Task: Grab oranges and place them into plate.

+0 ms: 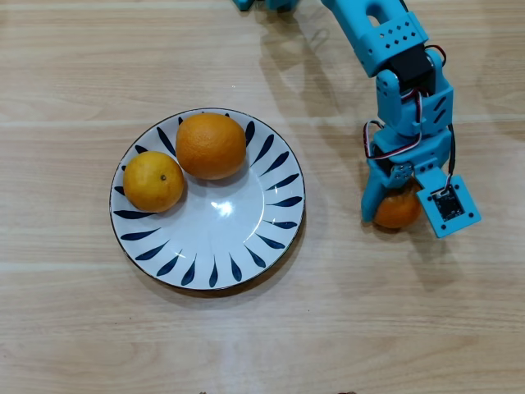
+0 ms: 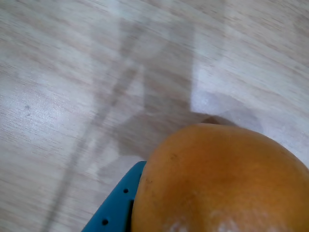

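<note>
plate [image 1: 209,238]: white w/ blue leaf strokes, on the desk [image 1: 82,66], left of the arm.
big orange [image 1: 212,145]: on plate, far rim side.
small orange [image 1: 153,181]: on plate, left rim, touching the big one.
third orange [image 1: 396,211]: off plate, right of it, clear gap btwn.
tool [image 1: 397,207]: clenched on third orange; wrist view shows the fruit [image 2: 222,181] pressed vs a blue finger [image 2: 116,205].
room: bare wood all around plate; plate's near half unoccupied.
</note>
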{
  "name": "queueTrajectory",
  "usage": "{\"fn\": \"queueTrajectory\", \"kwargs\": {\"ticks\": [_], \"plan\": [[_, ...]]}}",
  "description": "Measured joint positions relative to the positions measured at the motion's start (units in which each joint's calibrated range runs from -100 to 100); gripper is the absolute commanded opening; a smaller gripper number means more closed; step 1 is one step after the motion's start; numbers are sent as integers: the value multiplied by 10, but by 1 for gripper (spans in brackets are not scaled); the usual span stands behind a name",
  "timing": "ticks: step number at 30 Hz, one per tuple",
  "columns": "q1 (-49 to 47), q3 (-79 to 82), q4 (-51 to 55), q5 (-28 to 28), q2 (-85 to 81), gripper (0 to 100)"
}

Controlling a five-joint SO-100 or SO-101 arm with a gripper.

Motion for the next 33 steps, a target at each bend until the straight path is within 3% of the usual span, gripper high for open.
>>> {"fn": "queueTrajectory", "kwargs": {"ticks": [5,15,19,26,33], "plan": [[0,2,22,1,-17,28],[3,19,289,2,-246,28],[24,95,338,1,-361,28],[90,259,324,13,-519,28],[182,344,131,116,-523,28]]}}
